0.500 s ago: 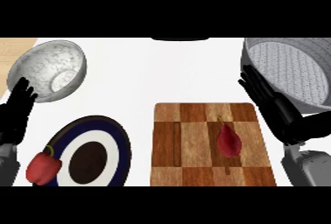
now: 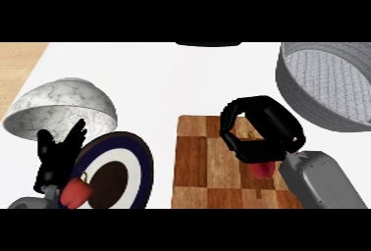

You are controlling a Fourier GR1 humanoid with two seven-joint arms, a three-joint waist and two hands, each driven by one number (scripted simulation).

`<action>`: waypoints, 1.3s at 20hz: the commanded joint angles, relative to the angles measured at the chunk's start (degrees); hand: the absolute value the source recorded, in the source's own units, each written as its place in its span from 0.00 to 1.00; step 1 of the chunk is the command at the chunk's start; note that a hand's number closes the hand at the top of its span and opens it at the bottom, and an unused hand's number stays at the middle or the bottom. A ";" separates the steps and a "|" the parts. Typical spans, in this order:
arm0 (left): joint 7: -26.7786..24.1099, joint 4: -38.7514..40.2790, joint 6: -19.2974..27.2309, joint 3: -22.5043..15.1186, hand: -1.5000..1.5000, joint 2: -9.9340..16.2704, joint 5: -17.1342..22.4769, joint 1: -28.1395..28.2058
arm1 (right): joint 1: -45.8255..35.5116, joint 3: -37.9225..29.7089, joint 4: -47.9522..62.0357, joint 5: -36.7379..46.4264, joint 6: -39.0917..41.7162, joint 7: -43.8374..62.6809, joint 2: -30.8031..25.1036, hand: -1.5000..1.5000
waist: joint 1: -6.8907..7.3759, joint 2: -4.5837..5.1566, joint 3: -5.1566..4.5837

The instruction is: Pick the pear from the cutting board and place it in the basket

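I am looking steeply down at the counter (image 2: 181,78). My right hand (image 2: 262,128) is sitting over the wooden cutting board (image 2: 199,166), its fingers curling down and around the pear (image 2: 261,170). Only the lower red end of the pear is showing, poking out at the 6 o'clock side of my hand, just left of my grey forearm (image 2: 319,179); the rest is hidden under my fingers. I cannot tell whether the pear is resting on the board or lifted off it.

The basket (image 2: 304,103) is lying at 1 o'clock from my right hand, grey and round, with its rim near my knuckles but apart from them.

My left hand (image 2: 58,152) is resting at the lower left, at 9 o'clock from the board, fingers straight and pointing up, holding nothing. It is overlapping the left edge of a dark blue and white plate (image 2: 134,162). A red pepper-like item (image 2: 74,192) is lying at the plate's 7 o'clock side, just below my left hand. A marbled grey bowl (image 2: 69,105) is sitting at 12 o'clock from my left hand, tilted on the counter.
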 commanded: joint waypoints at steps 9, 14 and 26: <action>1.27 0.29 -0.67 -1.79 0.50 -1.25 -0.69 6.39 | -4.70 10.59 -5.80 34.45 -12.87 10.87 -7.64 0.00 | -3.46 -1.21 -0.60; 0.94 -1.80 -0.70 -2.65 0.50 -1.56 -1.28 9.46 | -12.56 5.84 -11.98 35.25 -2.85 23.05 -19.39 0.00 | -3.13 -1.27 -0.54; 1.99 -2.98 -2.55 -0.95 0.50 -0.85 -0.49 8.68 | -24.59 -3.07 -11.78 9.89 32.44 36.42 -38.28 0.00 | -2.37 -0.64 -0.44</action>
